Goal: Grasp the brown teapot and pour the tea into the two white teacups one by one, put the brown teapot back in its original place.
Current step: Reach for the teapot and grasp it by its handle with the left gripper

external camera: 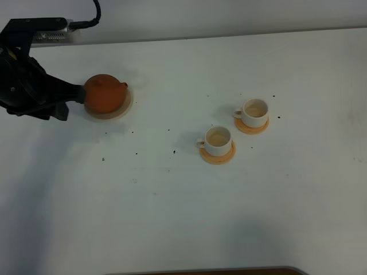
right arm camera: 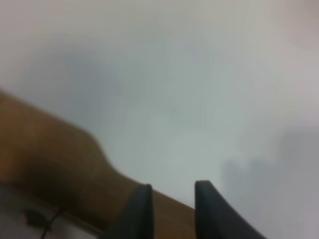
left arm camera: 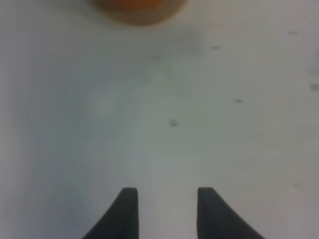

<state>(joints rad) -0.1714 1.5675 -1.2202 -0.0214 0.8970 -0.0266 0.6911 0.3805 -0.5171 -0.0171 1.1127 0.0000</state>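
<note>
Two left fingers (left arm camera: 124,214) stand apart and empty, the brown teapot (external camera: 105,93) seemingly just ahead of them.

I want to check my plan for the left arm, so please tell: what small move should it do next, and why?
Probably draw the left gripper straight back from the brown teapot. Its jaws are open and empty, the teapot stands on the cream saucer, and both white teacups look tan inside, as if already filled, though that is not certain.
</note>
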